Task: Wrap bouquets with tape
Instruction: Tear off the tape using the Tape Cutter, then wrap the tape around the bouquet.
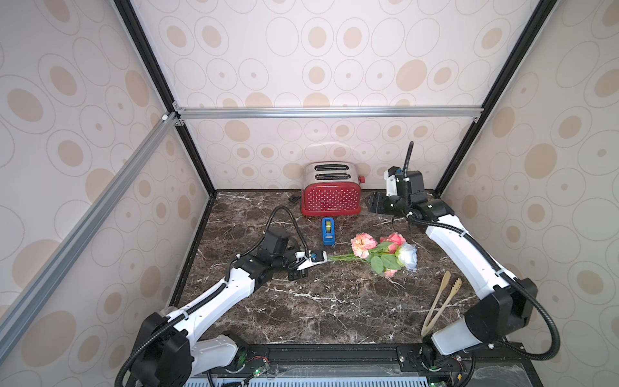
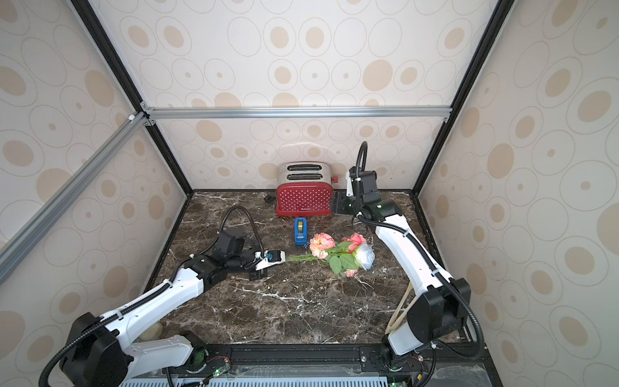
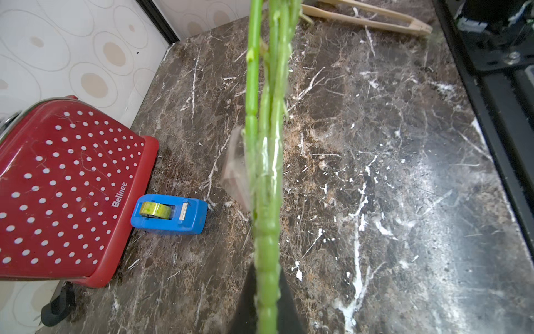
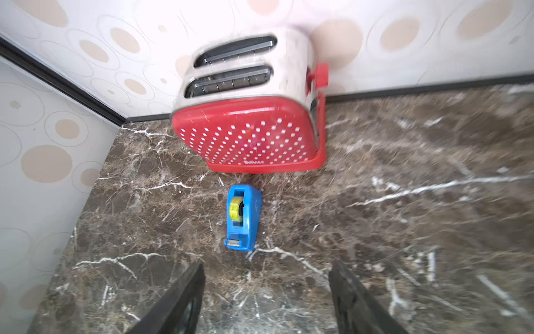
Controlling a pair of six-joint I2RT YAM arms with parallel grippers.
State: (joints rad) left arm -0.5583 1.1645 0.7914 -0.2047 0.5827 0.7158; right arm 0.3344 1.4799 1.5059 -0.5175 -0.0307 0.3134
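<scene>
On the left of the dark marble counter (image 1: 301, 301), the left pincer (image 1: 325, 259) is clamped narrow on the ends of the bouquet's stems (image 1: 341, 257). The stems run level to the right, above the counter. Its own wrist view shows what the top views cannot: the stems (image 3: 268, 144) bunched tightly between the two dark fingers (image 3: 245, 303), and what looks like a clear flap of tape (image 3: 234, 170) sticking out from their side. Just behind the pincer the blue tape dispenser (image 1: 328, 231) stands on the counter with its yellowish roll (image 3: 154, 209) seated in it and its cutter end facing the front. It sits just in front of the red polka-dot toaster (image 1: 331, 197), which stands against the back wall. A black plug (image 1: 294, 199) lies beside the toaster. Further right, the bouquet (image 1: 385, 254) ends in pink-peach blooms and one pale white-blue rose (image 1: 407, 256), with green leaves between them. Behind them the right pincer (image 1: 372, 202) hangs beside the toaster's lever side, and in a top view (image 2: 338, 202) it overlaps the toaster's edge. Only its wrist view shows its jaws set wide with nothing between them (image 4: 268, 289), facing the dispenser (image 4: 242, 219) and the blurred toaster (image 4: 251, 133). At the far right, wooden tongs (image 1: 442, 301) lie on the counter near the front. They are plain in one top view and mostly hidden behind the right arm in the other (image 2: 398, 313).
</scene>
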